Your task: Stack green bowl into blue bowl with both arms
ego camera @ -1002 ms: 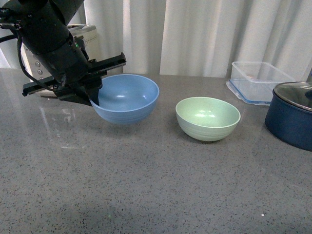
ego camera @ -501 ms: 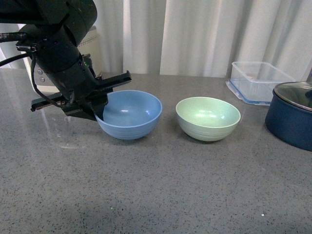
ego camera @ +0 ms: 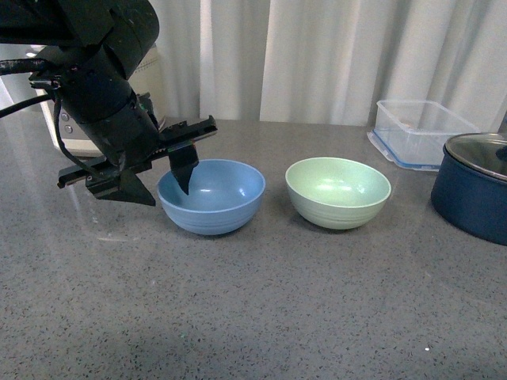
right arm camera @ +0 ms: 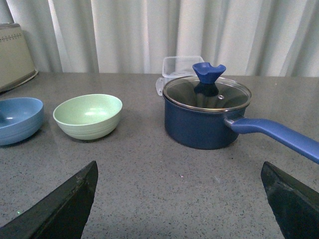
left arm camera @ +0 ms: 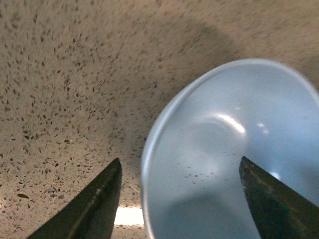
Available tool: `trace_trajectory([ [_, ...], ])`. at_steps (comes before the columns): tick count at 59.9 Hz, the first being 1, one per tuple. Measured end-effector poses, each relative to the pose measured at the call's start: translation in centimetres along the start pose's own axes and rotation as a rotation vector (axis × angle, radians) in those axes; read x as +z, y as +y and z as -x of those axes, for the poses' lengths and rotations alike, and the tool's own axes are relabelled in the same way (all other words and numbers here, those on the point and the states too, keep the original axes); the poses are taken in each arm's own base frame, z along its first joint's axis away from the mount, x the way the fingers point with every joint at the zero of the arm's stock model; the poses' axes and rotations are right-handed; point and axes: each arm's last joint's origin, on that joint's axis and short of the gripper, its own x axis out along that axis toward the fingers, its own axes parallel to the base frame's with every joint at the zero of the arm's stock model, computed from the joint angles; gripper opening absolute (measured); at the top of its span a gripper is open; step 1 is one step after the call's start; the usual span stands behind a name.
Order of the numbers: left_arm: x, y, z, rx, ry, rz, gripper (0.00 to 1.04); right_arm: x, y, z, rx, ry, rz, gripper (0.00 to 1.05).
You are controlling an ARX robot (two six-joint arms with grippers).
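Observation:
The light blue bowl [ego camera: 214, 198] stands upright on the grey counter, left of the pale green bowl [ego camera: 338, 192], a small gap between them. My left gripper [ego camera: 161, 188] is open at the blue bowl's left rim, one finger inside the bowl and one outside. In the left wrist view the blue bowl [left arm camera: 224, 159] fills the space between the spread fingers of the left gripper [left arm camera: 179, 160]. My right gripper [right arm camera: 179, 164] is open and empty, low over bare counter, with the green bowl [right arm camera: 88, 115] and blue bowl [right arm camera: 17, 119] ahead of it. It is out of the front view.
A dark navy pot with glass lid [ego camera: 475, 190] stands at the right edge, its long handle [right arm camera: 279, 134] sticking out. A clear plastic container [ego camera: 420, 131] sits behind it. A pale appliance [ego camera: 146, 71] stands at the back left. Curtains close the back.
The left arm brought the blue bowl down and to the right from a raised, tilted hold. The bowl now rests on the counter and the jaws have spread off its rim.

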Motion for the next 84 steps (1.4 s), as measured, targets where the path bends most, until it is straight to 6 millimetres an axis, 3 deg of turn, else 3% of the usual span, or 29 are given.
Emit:
trace_trajectory([
  [5,0.6,-0.2,1.9,-0.06,-0.053,-0.007,0.85,0.0,0.0,0.0,0.0,0.0,0.0,0.95],
  [10,1.2,-0.5,5.5,-0.147,-0.19,-0.053,0.99,0.0,0.0,0.0,0.0,0.0,0.0,0.95],
  [12,1.4,-0.5,7.1,-0.175,-0.26,-0.086,1.0,0.0,0.0,0.0,0.0,0.0,0.0,0.95],
  [19,0.5,0.1,12.8,-0.052,-0.751,-0.24,0.83,0.0,0.0,0.0,0.0,0.0,0.0,0.95],
  [25,-2.7,2.3,16.0,-0.023,-1.022,-0.315,0.64,0.0,0.0,0.0,0.0,0.0,0.0,0.95],
  [28,-5.1,3.9,15.8,-0.004,-1.052,-0.34,0.51,0.0,0.0,0.0,0.0,0.0,0.0,0.95],
  [35,-9.6,7.1,13.1,0.041,-0.953,-0.368,0.28,0.0,0.0,0.0,0.0,0.0,0.0,0.95],
  [43,-12.7,8.8,13.4,0.041,-0.953,-0.376,0.04,0.0,0.0,0.0,0.0,0.0,0.0,0.95],
  [58,-17.3,11.5,14.0,0.039,-0.95,-0.385,0.04,0.0,0.0,0.0,0.0,0.0,0.0,0.95],
  [67,-18.9,12.9,14.6,0.049,-0.962,-0.379,0.04,0.0,0.0,0.0,0.0,0.0,0.0,0.95],
  [84,-21.9,13.7,15.2,0.046,-0.962,-0.38,0.04,0.0,0.0,0.0,0.0,0.0,0.0,0.95],
])
